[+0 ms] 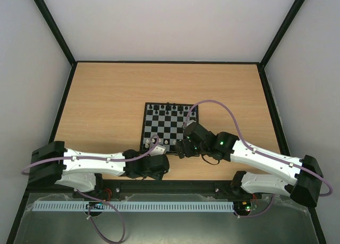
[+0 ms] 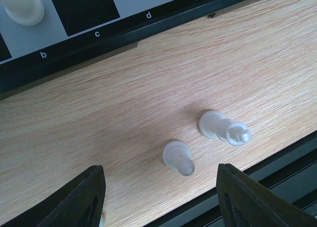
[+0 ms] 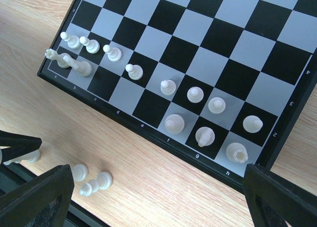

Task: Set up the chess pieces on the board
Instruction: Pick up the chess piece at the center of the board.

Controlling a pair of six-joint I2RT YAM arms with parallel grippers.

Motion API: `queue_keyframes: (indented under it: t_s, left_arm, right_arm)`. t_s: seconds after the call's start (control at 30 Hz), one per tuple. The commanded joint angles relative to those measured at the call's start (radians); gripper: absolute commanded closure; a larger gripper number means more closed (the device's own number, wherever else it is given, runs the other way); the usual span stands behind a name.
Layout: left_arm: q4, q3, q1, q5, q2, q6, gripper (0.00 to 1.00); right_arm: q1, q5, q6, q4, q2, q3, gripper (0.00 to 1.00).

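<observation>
— Between the fingers of the left gripper [image 2: 159,195], what's standing?
— Two white chess pieces [image 2: 224,128], standing upright on the table [image 2: 148,88] beside the board [image 2: 99,41]. I'm keeping the fingers apart, straddling them, touching neither.
— And the right gripper [image 3: 158,197]?
— Hanging wide and empty near the board's edge, giving me room.
</observation>
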Motion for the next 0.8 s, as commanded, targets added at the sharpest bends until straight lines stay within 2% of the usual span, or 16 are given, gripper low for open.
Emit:
queue_keyframes:
  t_s: [0.0,0.77]
  left_arm:
    - [0.002,0.019,-0.009,-0.008,0.006,0.005,0.35]
    - [-0.001,0.013,-0.016,-0.003,0.007,-0.012,0.31]
  right_arm:
    - [-0.005,0.013,0.002,-0.016,-0.015,-0.009,0.06]
    - [-0.005,0.028,0.008,-0.023,-0.045,-0.008,0.08]
